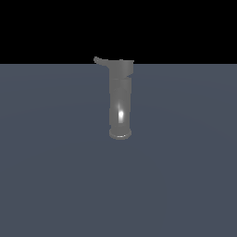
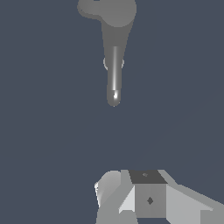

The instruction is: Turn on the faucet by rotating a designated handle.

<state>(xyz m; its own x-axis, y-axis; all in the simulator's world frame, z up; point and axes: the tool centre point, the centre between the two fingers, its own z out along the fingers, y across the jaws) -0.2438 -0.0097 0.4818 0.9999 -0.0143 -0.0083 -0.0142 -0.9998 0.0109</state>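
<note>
- We see the faucet (image 1: 120,99) standing upright in the middle of the exterior view, on a flat blue-grey floor (image 1: 51,185), with its flared base resting just below the frame's centre.
- The handle (image 1: 102,61) juts from the wider cap toward the exterior view's left, high on the column near the dark horizon.
- The arm does not appear in the exterior view at all, so we judge that the approach is not yet made.
- In the wrist view the gripper (image 2: 144,197) shows only as white and grey blocks at the lower edge, well apart from the faucet (image 2: 114,65) near the top.
- We cannot tell whether the fingers are spread or closed: their tips are not clearly shown.
- The camera seems to look down along the column, which suggests a wrist held above and off to one side.
- To do this step well, we would bring the fingers to the lever's rounded tip rather than the cap, for the longest turning reach.
- We would then push sideways along an arc about the column, keeping contact light so the finger does not slip off the thin lever.
</note>
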